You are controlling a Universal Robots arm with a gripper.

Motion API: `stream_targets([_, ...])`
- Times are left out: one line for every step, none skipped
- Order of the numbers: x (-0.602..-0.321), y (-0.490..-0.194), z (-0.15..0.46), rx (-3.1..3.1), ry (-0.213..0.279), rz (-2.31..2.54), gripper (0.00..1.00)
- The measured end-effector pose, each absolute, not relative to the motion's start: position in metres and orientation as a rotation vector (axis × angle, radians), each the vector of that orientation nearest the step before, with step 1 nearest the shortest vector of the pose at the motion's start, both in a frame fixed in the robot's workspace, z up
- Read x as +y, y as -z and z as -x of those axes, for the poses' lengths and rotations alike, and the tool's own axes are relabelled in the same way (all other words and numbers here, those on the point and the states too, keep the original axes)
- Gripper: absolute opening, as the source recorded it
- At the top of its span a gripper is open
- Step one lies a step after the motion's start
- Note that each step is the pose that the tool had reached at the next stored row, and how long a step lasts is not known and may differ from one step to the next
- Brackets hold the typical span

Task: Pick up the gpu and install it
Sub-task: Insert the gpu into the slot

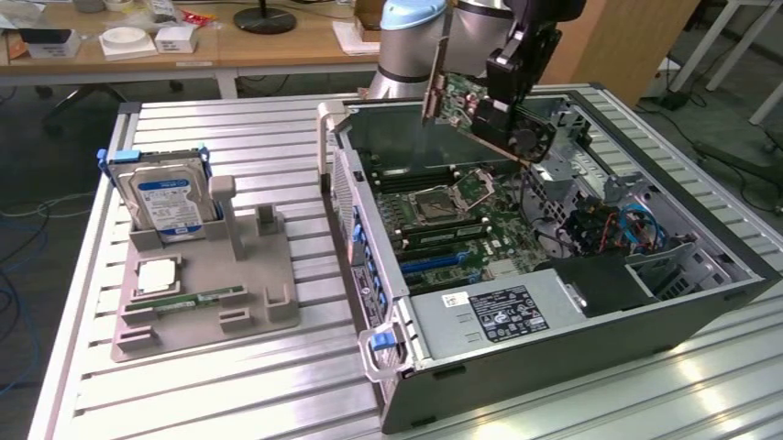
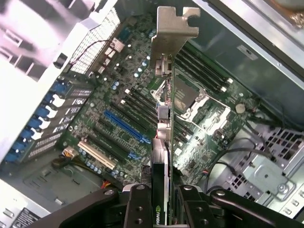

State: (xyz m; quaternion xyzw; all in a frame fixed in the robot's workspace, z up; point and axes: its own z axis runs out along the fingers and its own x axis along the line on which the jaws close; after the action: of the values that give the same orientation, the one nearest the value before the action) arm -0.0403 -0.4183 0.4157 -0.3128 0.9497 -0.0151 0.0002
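Observation:
The gpu is a thin card with a dark cooler and a silver metal bracket at one end. It hangs tilted in the air above the open computer case. My gripper is shut on the gpu near its fan end, reaching down from above. In the wrist view the gpu runs edge-on away from my fingers, over the motherboard with its blue slot and black slots below.
A grey fixture at the exterior view's left carries a silver hard drive with a blue label, a CPU and a green memory stick. The case lies on its side on a slatted metal table. A power supply and cables occupy the case's near end.

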Motion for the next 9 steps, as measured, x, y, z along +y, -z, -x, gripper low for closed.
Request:
stream_targets([-0.4183,-0.4156,0.0403,2.975,0.047,1.007,0.26])
stream_targets([-0.4183,-0.4155,0.0403,2.967,0.047,1.03,0.26])
stream_targets([-0.4183,-0.4154,0.0403,2.958,0.047,1.053,0.26])
stream_targets([-0.4183,-0.4153,0.0403,2.949,0.047,1.078,0.26])
stream_targets([-0.4183,-0.4152,0.0403,2.94,0.047,1.101,0.26])
stream_targets([-0.4183,-0.4151,0.0403,2.931,0.047,1.124,0.26])
stream_targets([-0.4183,-0.4151,0.0403,2.922,0.047,1.147,0.26])
stream_targets([-0.4183,-0.415,0.0403,2.913,0.047,1.17,0.26])
stream_targets([-0.4183,-0.4149,0.0403,2.903,0.047,1.193,0.26])
